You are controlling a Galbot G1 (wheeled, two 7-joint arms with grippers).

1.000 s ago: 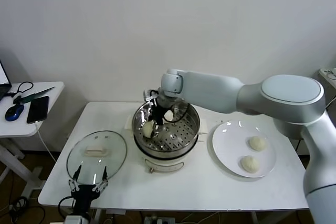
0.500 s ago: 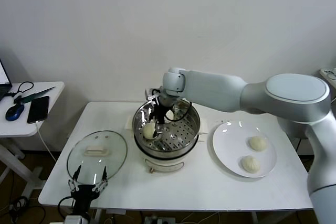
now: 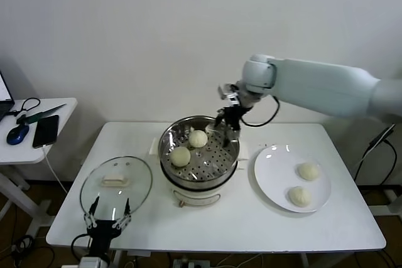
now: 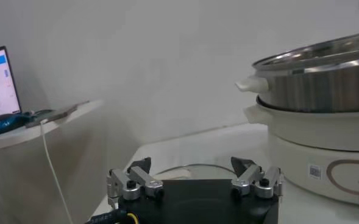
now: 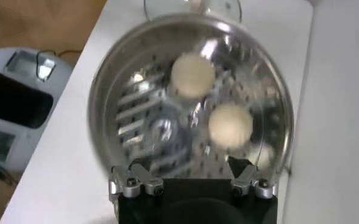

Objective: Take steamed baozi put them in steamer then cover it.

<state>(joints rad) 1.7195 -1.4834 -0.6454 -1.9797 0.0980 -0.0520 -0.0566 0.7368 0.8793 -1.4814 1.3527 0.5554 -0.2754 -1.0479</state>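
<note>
Head view: right gripper (image 3: 227, 119) fingers empty above steamer (image 3: 200, 151) rim.

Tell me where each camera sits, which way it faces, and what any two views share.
Head view: high, facing forward and down on the white table; the right gripper hangs open above the shiny steel steamer basket.
Left wrist view: low at the table edge, facing across; the open left gripper shows.
Right wrist view: straight down over the open right gripper.
Shared: all three show the steamer; head and right wrist show two cream-white buns inside.
</note>
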